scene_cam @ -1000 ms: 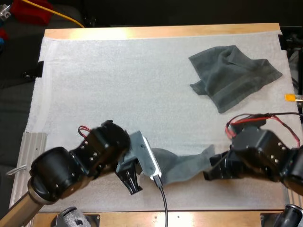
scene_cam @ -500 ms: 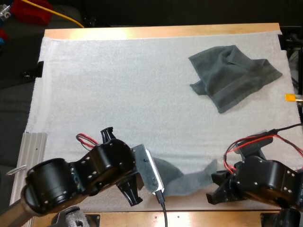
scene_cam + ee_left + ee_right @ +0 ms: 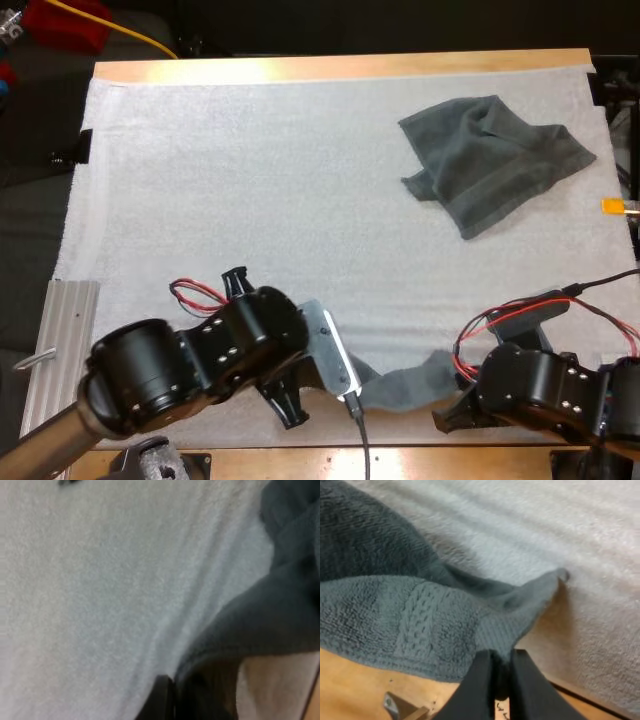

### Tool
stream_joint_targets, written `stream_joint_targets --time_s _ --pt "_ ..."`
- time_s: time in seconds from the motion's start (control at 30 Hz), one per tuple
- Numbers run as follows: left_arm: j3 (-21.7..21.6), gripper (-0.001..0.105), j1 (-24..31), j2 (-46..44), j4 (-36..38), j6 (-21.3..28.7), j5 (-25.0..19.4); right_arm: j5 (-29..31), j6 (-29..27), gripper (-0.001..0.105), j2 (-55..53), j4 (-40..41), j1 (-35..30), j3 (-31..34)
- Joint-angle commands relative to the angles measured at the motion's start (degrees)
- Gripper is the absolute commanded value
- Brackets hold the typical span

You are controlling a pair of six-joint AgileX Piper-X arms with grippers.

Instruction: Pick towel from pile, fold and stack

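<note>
Change: both arms have drawn back toward the near bench (image 3: pixel 420 462) edge, taking the held towel (image 3: pixel 405 385) along.
Left claw (image 3: pixel 290 408): pinches the towel's left end.
Right claw (image 3: pixel 499 680): clamped on its right hem.
Towel place: slack between them, at the mat's (image 3: pixel 250 180) near edge.
Pile: crumpled towel (image 3: pixel 495 160) lies far right, untouched.
Meaning: probably spreading it in the air before folding.

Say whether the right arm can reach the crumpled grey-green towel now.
Probably not yet: bare white mat lies before the crumpled towel, but the right gripper is shut on another stretched grey-green towel.
</note>
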Motion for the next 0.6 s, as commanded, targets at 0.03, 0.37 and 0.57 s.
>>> stream_joint_targets --time_s 0.03,0.37,0.57 --pt "-0.3 0.000 -0.3 0.6 -0.7 0.0 -1.4 1.8 0.3 0.001 -0.2 -2.1 0.0 1.0" --pt "-0.2 0.000 3.8 1.3 -2.0 0.6 -2.2 4.7 -1.4 0.001 0.3 -6.3 -4.4 2.1" --pt "-0.2 0.000 8.3 1.5 -4.6 2.8 1.8 1.7 -4.3 0.001 1.7 -10.5 -9.9 2.1"
